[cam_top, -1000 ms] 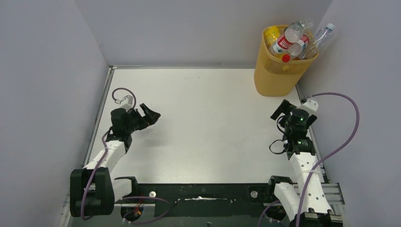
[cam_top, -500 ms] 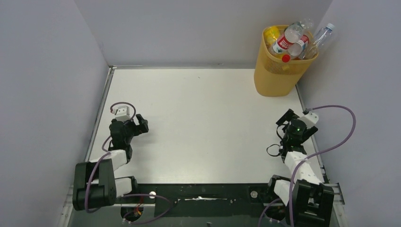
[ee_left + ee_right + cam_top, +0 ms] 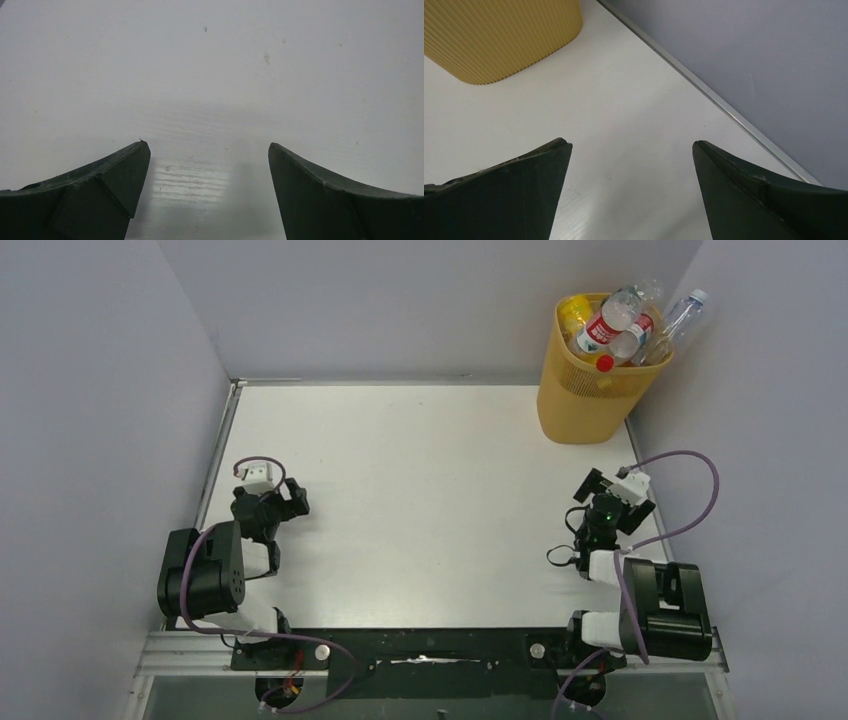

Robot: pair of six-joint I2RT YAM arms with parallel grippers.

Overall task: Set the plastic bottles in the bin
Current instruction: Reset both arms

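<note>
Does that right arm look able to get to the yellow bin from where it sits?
Probably yes. The right claw is open and empty, the bin stands close ahead in the far right corner, and only bare table lies between. The bottles heaped above its rim could hinder reaching inside.

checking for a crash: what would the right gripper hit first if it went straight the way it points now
Probably the bare table, right of the bin and short of the wall; depth is unclear.
</note>
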